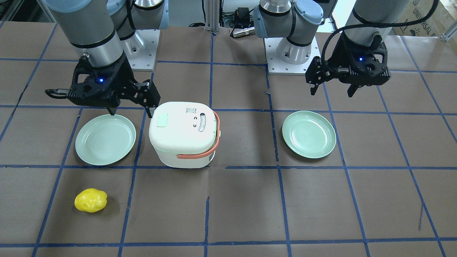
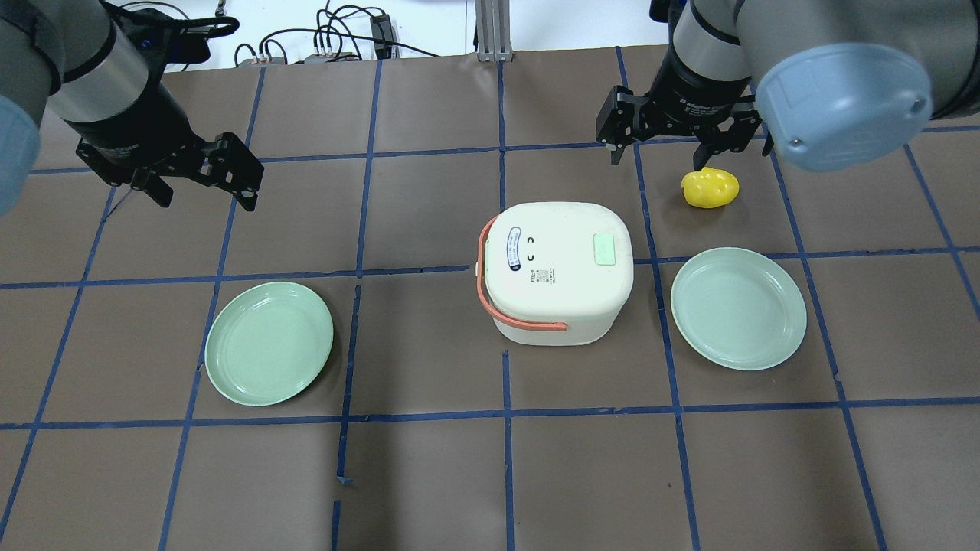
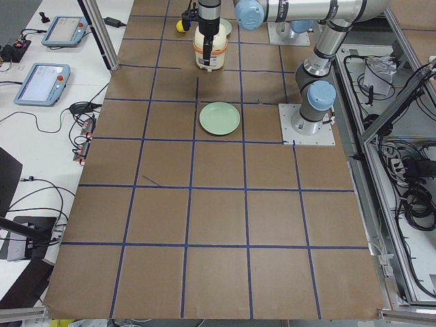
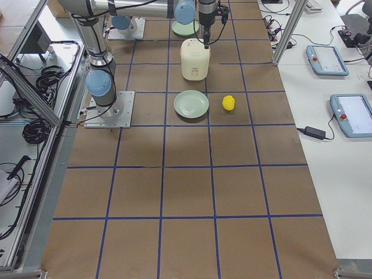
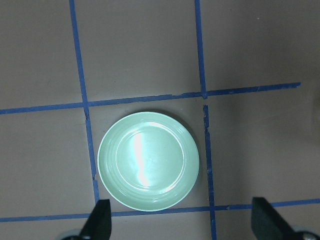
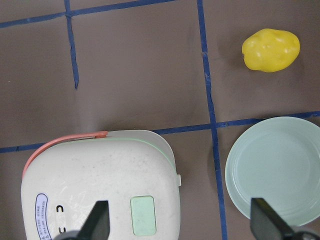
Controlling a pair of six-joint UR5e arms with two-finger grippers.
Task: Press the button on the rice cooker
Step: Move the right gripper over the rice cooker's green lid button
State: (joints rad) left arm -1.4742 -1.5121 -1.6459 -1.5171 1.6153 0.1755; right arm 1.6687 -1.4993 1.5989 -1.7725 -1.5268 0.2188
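Note:
The white rice cooker [image 2: 559, 272] with an orange handle stands mid-table, lid shut. Its pale mint button [image 2: 605, 249] sits near the lid edge on my right arm's side. It also shows in the front view [image 1: 162, 120] and low in the right wrist view [image 6: 143, 215]. My right gripper [image 2: 655, 162] is open and empty. It hovers well above the table by the cooker's button side [image 1: 131, 113], touching nothing. In the right wrist view the button lies between its fingertips [image 6: 100, 220]. My left gripper [image 2: 207, 203] is open and empty, high over a green plate [image 5: 148, 160].
Two pale green plates flank the cooker, one on the left [image 2: 269, 343] and one on the right [image 2: 738, 308]. A yellow lumpy object [image 2: 710, 187] lies beyond the right plate, off to one side of my right gripper. The brown table has blue tape grid lines.

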